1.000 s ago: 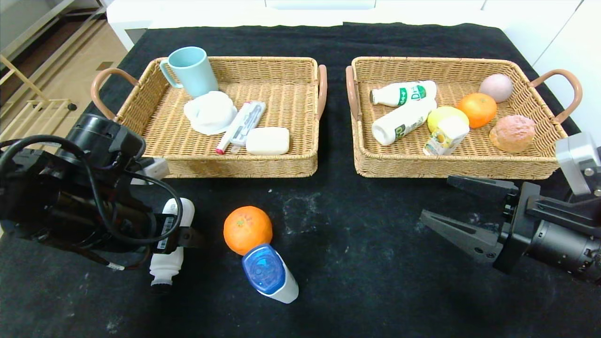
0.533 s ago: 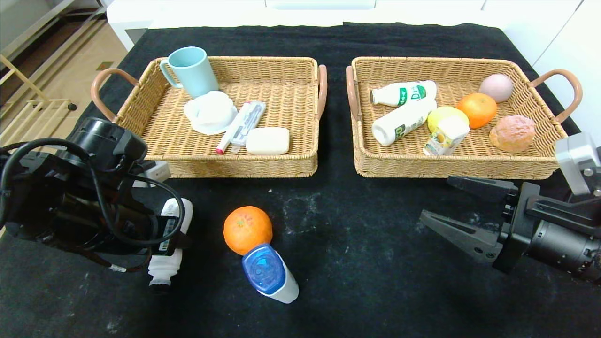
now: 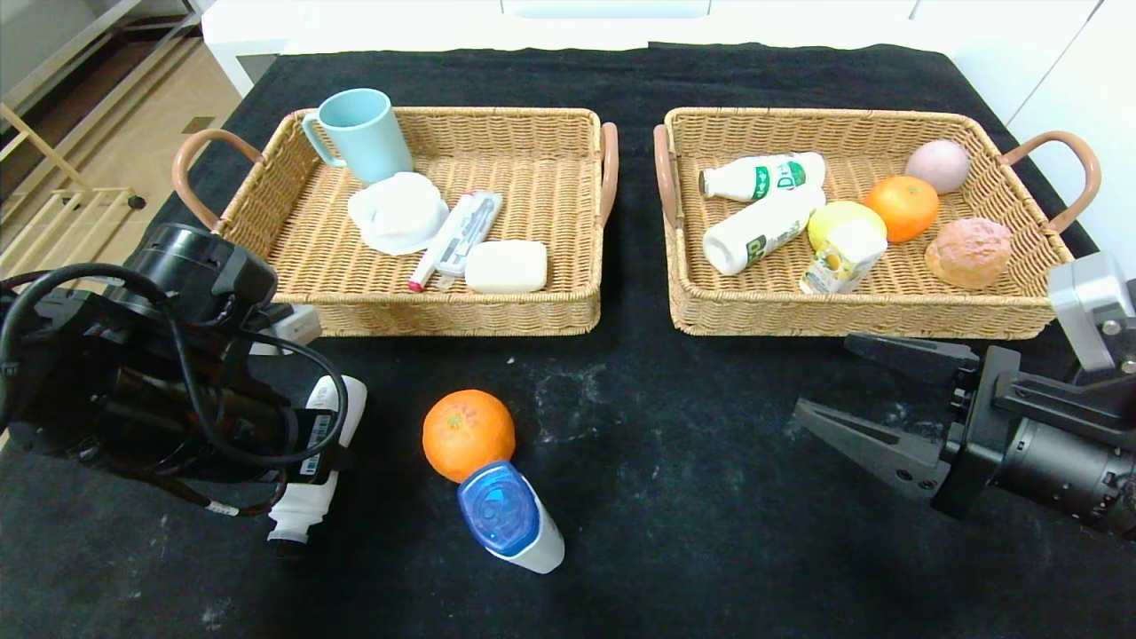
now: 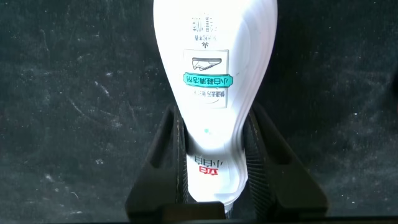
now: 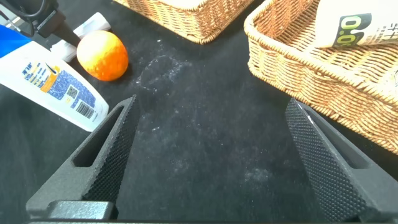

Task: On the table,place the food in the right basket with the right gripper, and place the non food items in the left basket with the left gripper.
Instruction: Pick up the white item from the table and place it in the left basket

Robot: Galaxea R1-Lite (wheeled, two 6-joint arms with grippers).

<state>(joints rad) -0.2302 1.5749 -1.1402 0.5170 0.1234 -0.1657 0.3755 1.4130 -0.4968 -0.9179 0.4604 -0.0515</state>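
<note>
My left gripper (image 3: pixel 324 444) is shut on the wavy white bottle (image 3: pixel 312 466) at the table's front left. In the left wrist view the bottle (image 4: pixel 214 74) sits squeezed between both fingers (image 4: pixel 171 155), low over the black cloth. An orange (image 3: pixel 468 435) lies on the table, touching the white tube bottle with the blue cap (image 3: pixel 508 516). My right gripper (image 3: pixel 824 374) is open and empty in front of the right basket (image 3: pixel 852 315). The right wrist view shows the orange (image 5: pixel 102 56) and the tube (image 5: pixel 50 81) beyond the open right gripper (image 5: pixel 211 106).
The right basket holds two milk bottles (image 3: pixel 763 177), a lemon (image 3: pixel 834 217), a juice carton (image 3: pixel 843 257), an orange (image 3: pixel 903 207) and two round items. The left basket (image 3: pixel 461 315) holds a blue cup (image 3: pixel 364 133), a white cloth, a toothbrush pack and soap.
The wavy bottle has tilted in my left gripper; its black tip has swung a little to the left. The left arm shifted slightly. The right arm has not moved.
</note>
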